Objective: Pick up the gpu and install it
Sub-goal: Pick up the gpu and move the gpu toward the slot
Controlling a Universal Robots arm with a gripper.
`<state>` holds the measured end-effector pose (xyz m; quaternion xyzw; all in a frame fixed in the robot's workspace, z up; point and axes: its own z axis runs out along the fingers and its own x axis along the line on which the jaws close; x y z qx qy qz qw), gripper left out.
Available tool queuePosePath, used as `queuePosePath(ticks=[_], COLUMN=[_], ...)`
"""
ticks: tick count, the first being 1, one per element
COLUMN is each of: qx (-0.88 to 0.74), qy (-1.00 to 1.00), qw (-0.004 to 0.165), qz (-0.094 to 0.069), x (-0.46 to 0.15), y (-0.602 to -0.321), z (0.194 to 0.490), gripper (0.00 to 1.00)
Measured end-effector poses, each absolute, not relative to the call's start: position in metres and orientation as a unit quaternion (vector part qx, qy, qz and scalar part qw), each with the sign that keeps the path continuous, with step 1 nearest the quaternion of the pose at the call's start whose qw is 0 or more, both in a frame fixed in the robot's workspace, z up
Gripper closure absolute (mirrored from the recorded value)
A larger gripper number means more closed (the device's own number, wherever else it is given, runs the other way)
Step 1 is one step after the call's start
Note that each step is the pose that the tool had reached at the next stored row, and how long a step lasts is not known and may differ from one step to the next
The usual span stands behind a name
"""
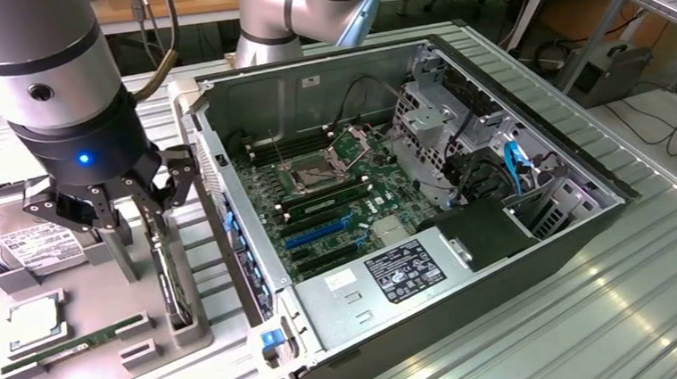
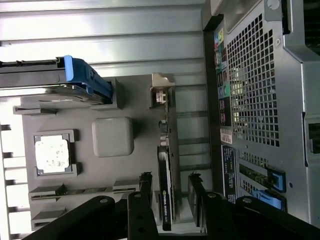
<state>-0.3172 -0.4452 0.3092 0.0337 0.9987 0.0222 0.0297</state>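
The gpu (image 1: 174, 286) stands on edge in a slot of the grey holder tray (image 1: 96, 305), just beside the computer case on the exterior view's left. In the wrist view the gpu (image 2: 165, 200) is a slim dark card with its silver bracket end pointing away. My gripper (image 1: 137, 208) hangs right above the card and is open. In the wrist view my gripper (image 2: 170, 181) has one black finger (image 2: 145, 187) on each side of the card's edge, and small gaps separate the fingers from the card. Nothing is held.
The open computer case (image 1: 534, 256) lies on its side with the motherboard (image 1: 328, 208) exposed. Its perforated rear panel (image 2: 255, 90) is close beside the tray. The tray also holds a hard drive (image 1: 32, 247), a CPU (image 1: 37, 322) and a memory stick (image 1: 75, 346).
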Motion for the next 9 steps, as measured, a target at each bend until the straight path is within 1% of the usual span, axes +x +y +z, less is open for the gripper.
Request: queuePosePath(ticks=[9], qx=[0.034], qy=[0.999], qw=[0.031], qz=[0.022], x=[-0.318], y=[-0.446], z=[0.292], gripper=[0.58])
